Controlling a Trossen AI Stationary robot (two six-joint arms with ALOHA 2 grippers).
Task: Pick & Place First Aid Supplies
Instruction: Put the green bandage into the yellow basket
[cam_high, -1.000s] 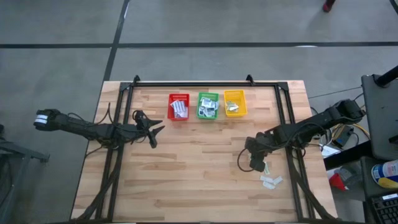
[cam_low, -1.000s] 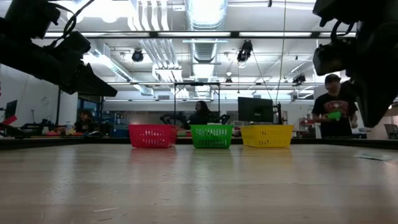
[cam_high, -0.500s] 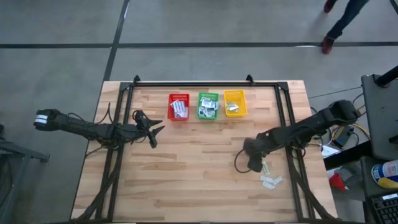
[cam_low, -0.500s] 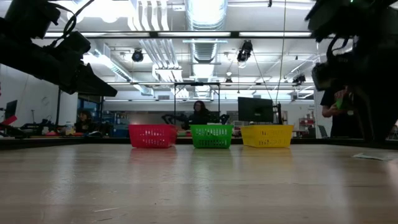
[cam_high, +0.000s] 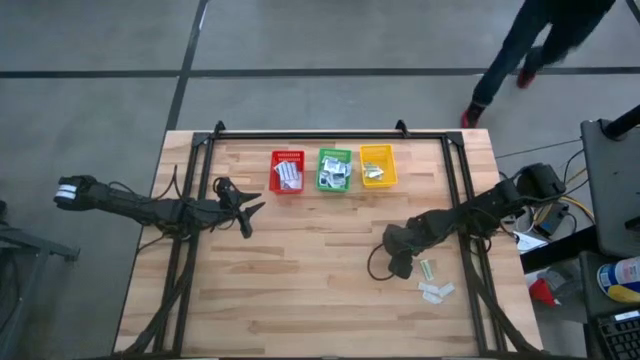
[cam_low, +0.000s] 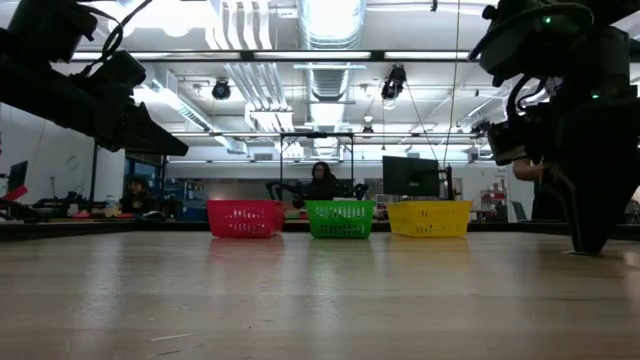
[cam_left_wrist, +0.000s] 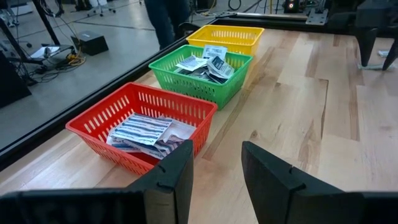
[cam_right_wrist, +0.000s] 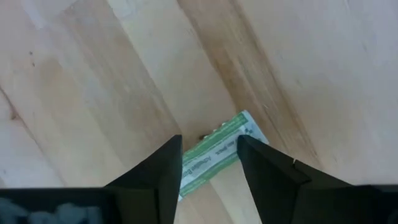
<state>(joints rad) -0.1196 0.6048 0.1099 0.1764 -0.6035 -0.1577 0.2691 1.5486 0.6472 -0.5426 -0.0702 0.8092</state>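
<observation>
Green-beige strip (cam_right_wrist: 214, 155) between right end effector (cam_right_wrist: 208, 163) fingers, one

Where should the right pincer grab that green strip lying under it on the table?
Across its narrow width near the middle, coming straight down. The green strip lies flat on the table, and the right pincer already straddles it with open fingers.

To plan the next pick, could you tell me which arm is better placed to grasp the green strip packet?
The right. Its gripper is open, directly over the green strip packet, fingers either side. The left gripper waits across the table near the red basket.
</observation>
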